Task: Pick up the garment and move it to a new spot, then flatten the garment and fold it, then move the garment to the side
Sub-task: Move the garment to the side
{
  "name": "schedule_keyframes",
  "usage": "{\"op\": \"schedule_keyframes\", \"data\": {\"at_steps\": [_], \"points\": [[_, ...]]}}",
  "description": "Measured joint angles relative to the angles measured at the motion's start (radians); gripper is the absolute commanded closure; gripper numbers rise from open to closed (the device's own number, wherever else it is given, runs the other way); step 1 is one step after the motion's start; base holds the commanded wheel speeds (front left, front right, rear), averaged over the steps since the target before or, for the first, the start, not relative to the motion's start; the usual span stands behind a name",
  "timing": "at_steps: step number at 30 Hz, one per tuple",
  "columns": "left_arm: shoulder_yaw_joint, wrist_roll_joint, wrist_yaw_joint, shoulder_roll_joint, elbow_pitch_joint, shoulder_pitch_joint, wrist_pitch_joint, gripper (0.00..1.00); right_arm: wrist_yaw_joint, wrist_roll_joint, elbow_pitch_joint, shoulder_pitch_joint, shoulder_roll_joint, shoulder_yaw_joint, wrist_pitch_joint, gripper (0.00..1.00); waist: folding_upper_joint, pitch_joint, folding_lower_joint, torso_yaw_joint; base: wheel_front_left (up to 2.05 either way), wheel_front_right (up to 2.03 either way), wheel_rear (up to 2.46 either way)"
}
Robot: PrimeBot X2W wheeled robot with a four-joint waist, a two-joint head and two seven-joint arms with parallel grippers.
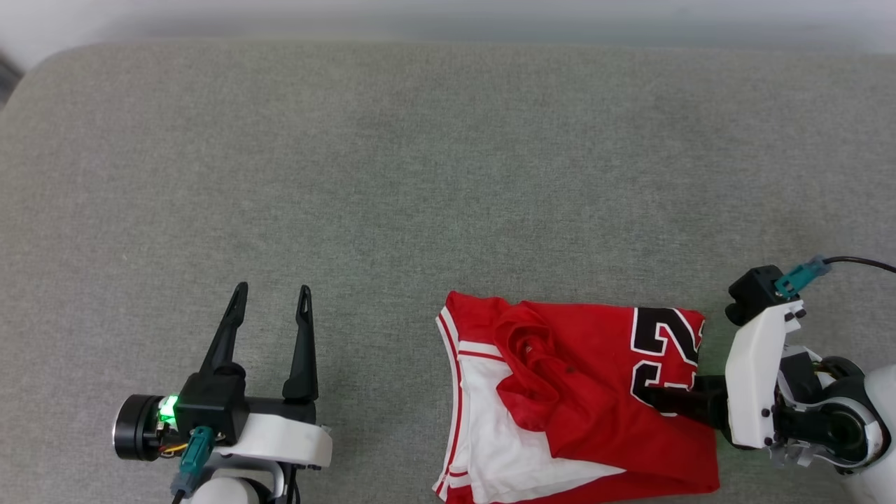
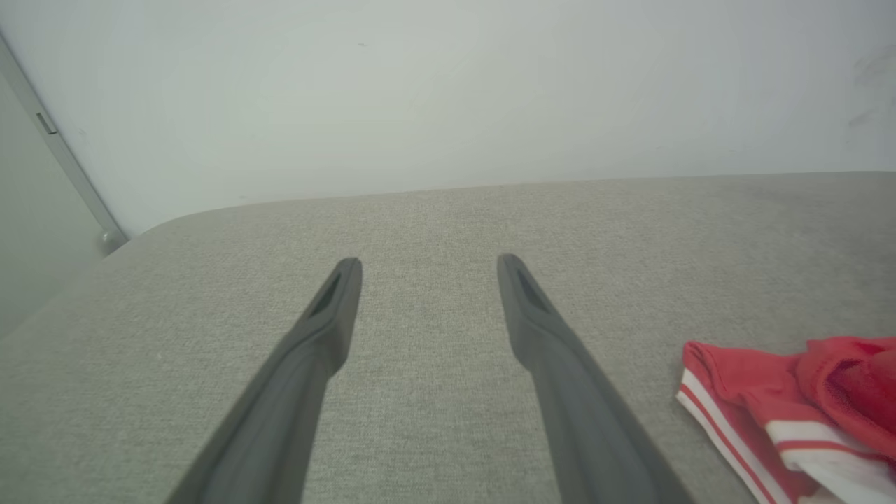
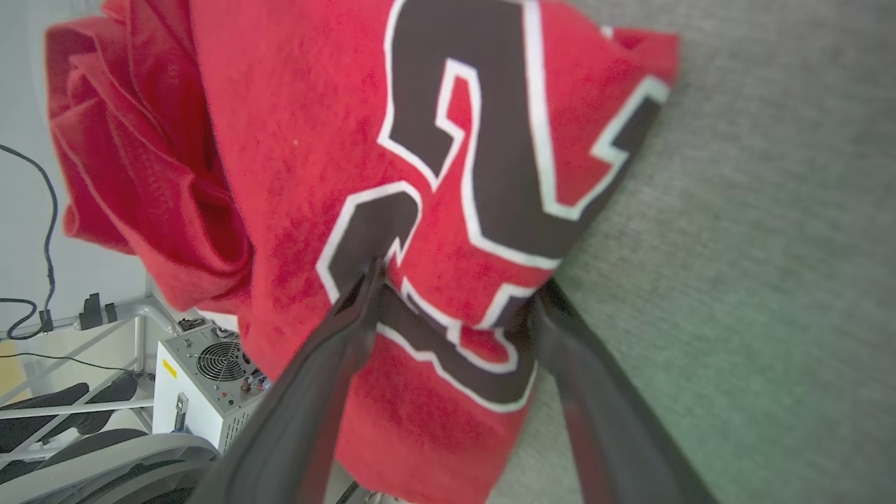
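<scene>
The garment (image 1: 595, 392), red with white sleeve parts, striped trim and a black white-outlined number, lies bunched and partly folded on the grey padded surface (image 1: 420, 175) at the lower centre-right. My right gripper (image 1: 654, 399) reaches in from the right with its jaws open. In the right wrist view the gripper (image 3: 458, 287) straddles the garment's (image 3: 315, 140) edge at the number, one finger on top and the other tip tucked under the fabric. My left gripper (image 1: 273, 290) stands open over bare surface, well left of the garment. The left wrist view shows that gripper (image 2: 428, 262) with the garment (image 2: 770, 399) at the right.
A pale wall (image 2: 448, 91) rises behind the far edge of the surface. Past the surface's edge, the right wrist view shows a white box with a fan (image 3: 210, 378), a metal frame and black cables (image 3: 42, 231). Wide bare surface lies left of and beyond the garment.
</scene>
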Motion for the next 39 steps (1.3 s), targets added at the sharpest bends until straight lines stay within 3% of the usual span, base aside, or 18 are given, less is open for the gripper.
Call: {"op": "schedule_keyframes", "data": {"at_steps": [7,8,9,10,11,18,25,32,39], "points": [[-0.005,-0.001,-0.001,-0.002,0.004,-0.032,0.0,0.0,0.001,-0.038,0.031,-0.035,-0.019,0.104,-0.053,0.0,0.0,0.047,-0.0002,0.026,0.0,0.0,0.0],[-0.005,-0.001,0.0,-0.003,0.005,-0.034,0.0,0.0,0.001,-0.037,0.032,-0.037,-0.021,0.112,-0.069,0.38,0.0,0.05,-0.0002,0.028,0.0,0.0,0.0],[-0.005,-0.001,0.0,-0.003,0.006,-0.036,0.0,0.0,0.001,-0.035,0.033,-0.037,-0.024,0.122,-0.09,0.38,0.0,0.05,-0.0001,0.028,0.0,0.0,0.0],[-0.004,-0.002,0.002,-0.003,0.006,-0.038,0.0,0.0,0.001,-0.036,0.033,-0.041,-0.029,0.136,-0.109,0.84,0.0,0.049,-0.0001,0.028,0.0,0.0,0.0],[-0.004,-0.002,0.005,-0.004,0.007,-0.038,0.0,0.0,0.001,-0.037,0.033,-0.046,-0.034,0.151,-0.128,1.0,0.0,0.046,-0.0001,0.026,0.0,0.0,0.0],[0.008,-0.003,0.009,-0.005,0.018,-0.015,0.0,0.0,0.0,-0.04,-0.01,-0.086,-0.079,0.244,-0.237,1.0,0.0,-0.006,0.0,0.007,0.0,0.0,0.0],[0.026,-0.003,0.021,-0.005,0.012,0.033,0.0,0.0,0.0,-0.072,-0.137,-0.181,-0.183,0.3,-0.272,1.0,0.0,-0.064,0.0001,-0.049,0.0,0.0,0.0],[0.055,-0.006,0.027,-0.005,-0.012,0.06,0.0,0.0,0.0,-0.099,-0.239,-0.253,-0.263,0.312,-0.279,1.0,0.0,-0.069,0.0,-0.152,0.0,0.0,0.0],[0.066,0.007,0.023,0.004,-0.041,0.045,0.0,0.0,0.0,-0.13,-0.207,-0.275,-0.352,0.257,-0.283,1.0,0.0,-0.014,0.0,-0.245,0.0,0.0,0.0]]}}
